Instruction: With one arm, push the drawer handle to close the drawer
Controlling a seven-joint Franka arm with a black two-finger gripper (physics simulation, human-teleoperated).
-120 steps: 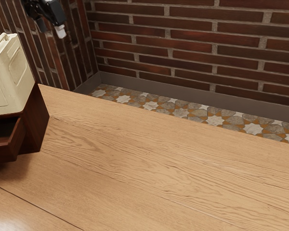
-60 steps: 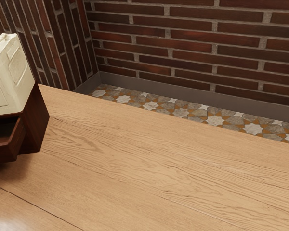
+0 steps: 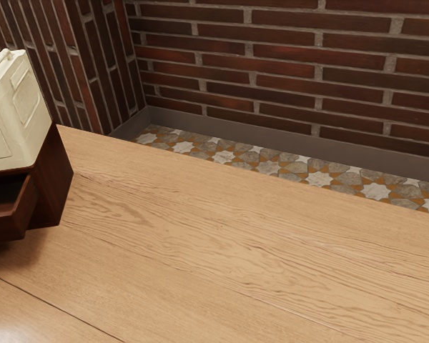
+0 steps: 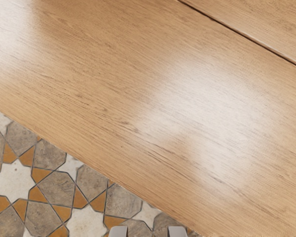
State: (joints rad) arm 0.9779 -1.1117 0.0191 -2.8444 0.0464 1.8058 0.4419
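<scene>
One drawer is standing open at the exterior view's left, where the border of the view cuts a part of it away. It is made of dark wood, of a red-brown colour, with smooth sides and rather straight, sharp edges. The rim catches a little light, while the hollow inside is very dark, so I cannot tell if something lies in it. This drawer comes out from a small cabinet of the same dark wood, which rests on the surface, and a soft shadow falls under and beside it. On top of the cabinet stands a cream-coloured canister, upright, with a carrying handle above and raised lines on its sides. The surface is of light brown wood, with fine wavy grain and a thin dark seam. Behind it are the tiled floor, with pale stars and orange pieces, a grey baseboard and the dark red brick wall. In the wrist view, my jaws are apart, with a clear gap between the two pale fingertips, and they hold nothing. The tips are seen against the tiled floor, just beside the edge of the surface in that view; a whitish shine spreads over the wood.
</scene>
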